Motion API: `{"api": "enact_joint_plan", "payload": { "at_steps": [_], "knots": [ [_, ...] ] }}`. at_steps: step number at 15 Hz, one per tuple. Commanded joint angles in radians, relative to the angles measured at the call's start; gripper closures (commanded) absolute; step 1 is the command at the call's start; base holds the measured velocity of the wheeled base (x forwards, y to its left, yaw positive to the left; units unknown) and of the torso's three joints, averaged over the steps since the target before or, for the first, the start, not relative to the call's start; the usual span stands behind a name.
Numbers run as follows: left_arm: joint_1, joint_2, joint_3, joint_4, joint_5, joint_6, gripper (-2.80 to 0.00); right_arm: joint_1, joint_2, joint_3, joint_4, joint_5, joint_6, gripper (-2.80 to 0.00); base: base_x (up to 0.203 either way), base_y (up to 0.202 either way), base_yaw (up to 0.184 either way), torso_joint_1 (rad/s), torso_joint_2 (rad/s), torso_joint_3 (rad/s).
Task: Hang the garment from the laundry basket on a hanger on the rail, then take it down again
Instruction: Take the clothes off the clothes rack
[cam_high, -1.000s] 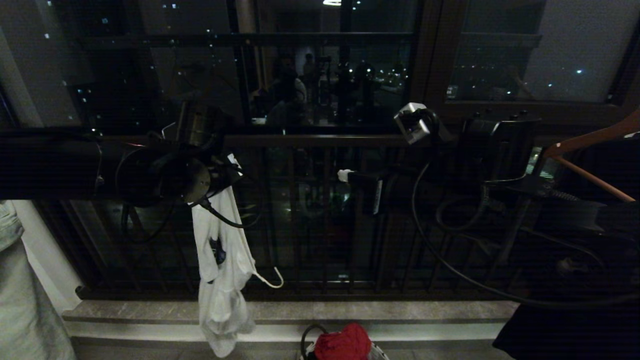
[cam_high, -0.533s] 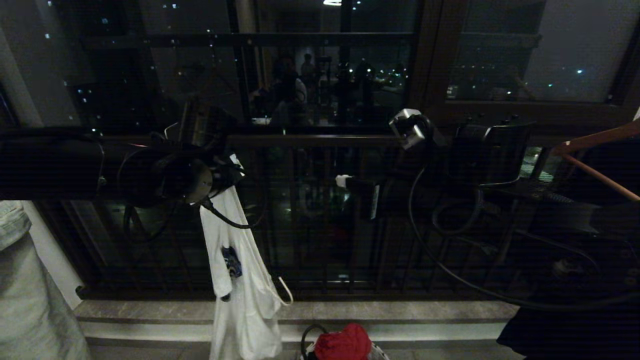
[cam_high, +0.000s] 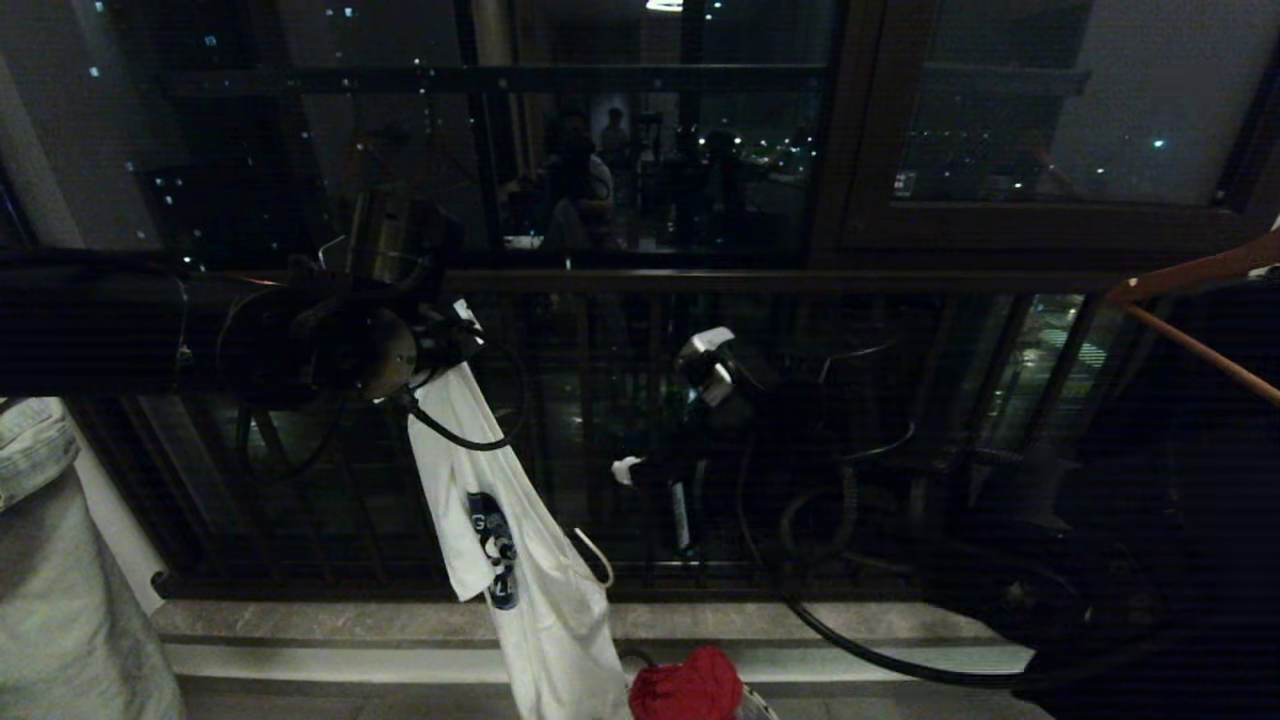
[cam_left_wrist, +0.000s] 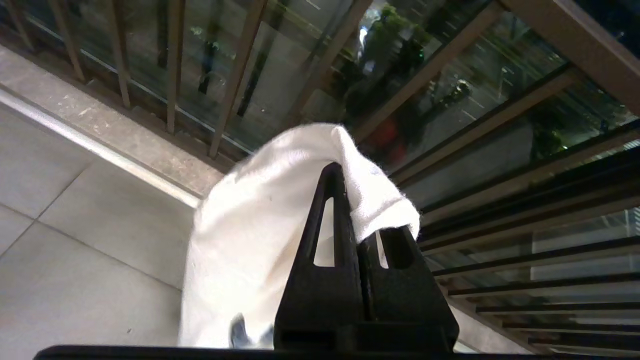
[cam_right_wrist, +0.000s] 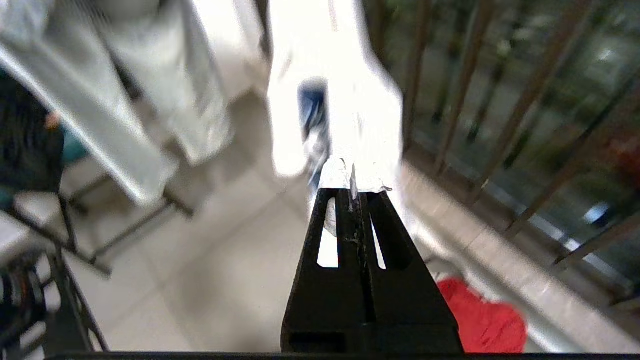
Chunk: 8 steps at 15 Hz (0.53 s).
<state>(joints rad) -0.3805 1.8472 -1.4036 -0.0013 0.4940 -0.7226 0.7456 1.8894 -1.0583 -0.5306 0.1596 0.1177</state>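
**White tee held up by the left gripper, right gripper pinched on something white**

The white short-sleeved T-shirt with the dark blue lettered print (cam_high: 520, 560) is seen hanging in the air in front of the dark balcony railing of vertical bars (cam_high: 640, 420), not in the basket and not on any rail. It is held by its top edge: the left gripper (cam_left_wrist: 357, 175) is closed tight on a fold of the white fabric, with the cloth draped over the black fingertips (cam_left_wrist: 332, 182), as shown in the left wrist view. The rest of the shirt trails down toward the pale tiled floor (cam_left_wrist: 75, 250).

A thin white wire hook (cam_high: 597, 560) can be made out beside the shirt's lower half; it looks like the end of the thin white wire hanger, though most of it is hidden.

The right gripper (cam_right_wrist: 352, 187) is held lower and toward the middle of the head view, fingers pressed together with a small white bit (cam_high: 626, 468) at the tips. What exactly is pinched there can't be told. The shirt is seen just ahead of it in the right wrist view, blurred.

A red cloth (cam_high: 688, 685) is piled in the small round basket (cam_high: 752, 705) at the bottom edge. An orange-brown wooden hanger (cam_high: 1190, 300) is visible far right, and a pale grey garment (cam_high: 60, 570) far left.
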Motion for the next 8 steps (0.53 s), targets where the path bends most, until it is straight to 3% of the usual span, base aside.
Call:
{"api": "enact_joint_plan", "payload": {
  "at_steps": [1, 8],
  "knots": [
    [0.0, -0.014, 0.0, 0.0, 0.003, -0.004, 0.0, 0.03, 0.093, -0.003, -0.004, 0.001, 0.001, 0.0, 0.0, 0.0, 0.0, 0.0, 0.0, 0.0],
    [0.001, -0.028, -0.007, 0.002, 0.003, -0.003, 0.0, 0.091, 0.218, 0.024, -0.143, -0.009, 0.02, 0.0, 0.0, 0.0, 0.0, 0.0, 0.0, 0.0]
  ]
}}
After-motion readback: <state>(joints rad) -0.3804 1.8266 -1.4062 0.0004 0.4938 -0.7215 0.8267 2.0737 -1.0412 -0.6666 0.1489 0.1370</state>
